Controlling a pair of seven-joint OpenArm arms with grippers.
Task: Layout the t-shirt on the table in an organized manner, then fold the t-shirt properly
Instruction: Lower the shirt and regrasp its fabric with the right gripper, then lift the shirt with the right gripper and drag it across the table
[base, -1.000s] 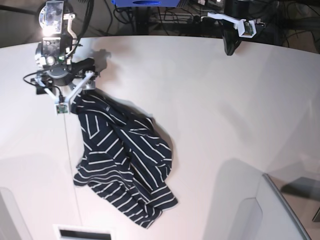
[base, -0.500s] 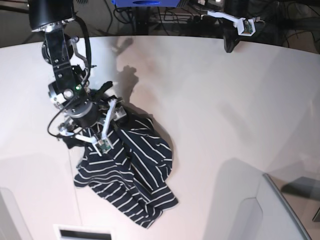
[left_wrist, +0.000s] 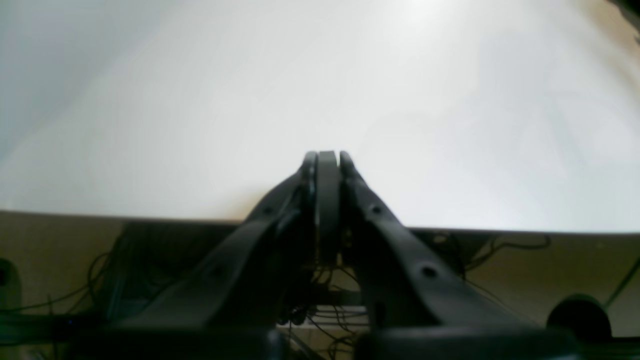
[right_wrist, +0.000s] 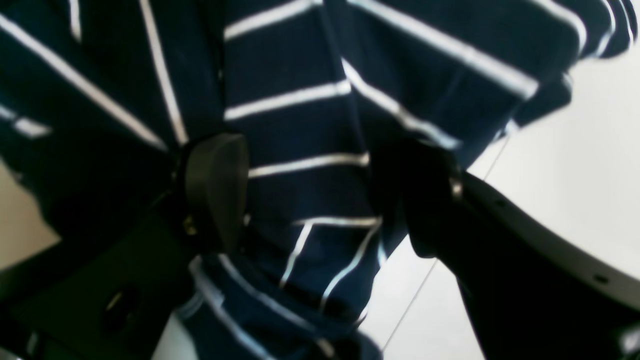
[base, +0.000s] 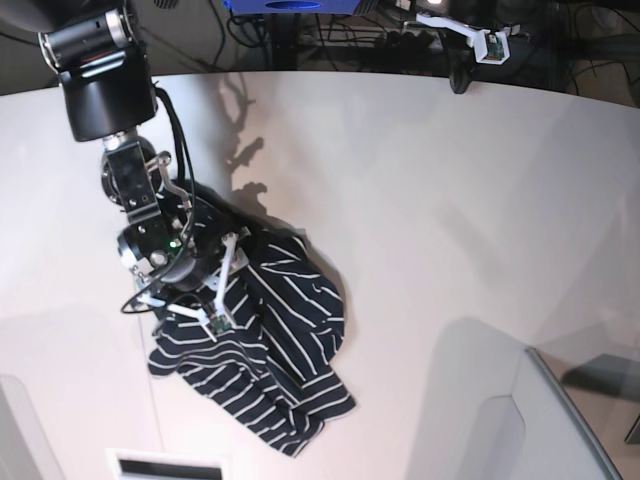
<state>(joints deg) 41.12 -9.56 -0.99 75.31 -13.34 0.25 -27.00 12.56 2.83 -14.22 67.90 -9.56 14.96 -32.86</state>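
t-shirt (base: 262, 340): crumpled heap near table (base: 450, 220) left-front edge | right gripper (right_wrist: 320, 200): jaws spread astride a striped fold | left gripper (left_wrist: 327, 165): pressed together, at far edge | advice: pinch one layer only, lift slowly to spread it

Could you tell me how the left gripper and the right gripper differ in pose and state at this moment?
The left gripper is shut and empty; the right gripper has its fingers spread, with the t-shirt between them. The left gripper hangs by the far edge of the table, away from the garment; the right gripper is down on the bunched cloth. Both have dark fingers.
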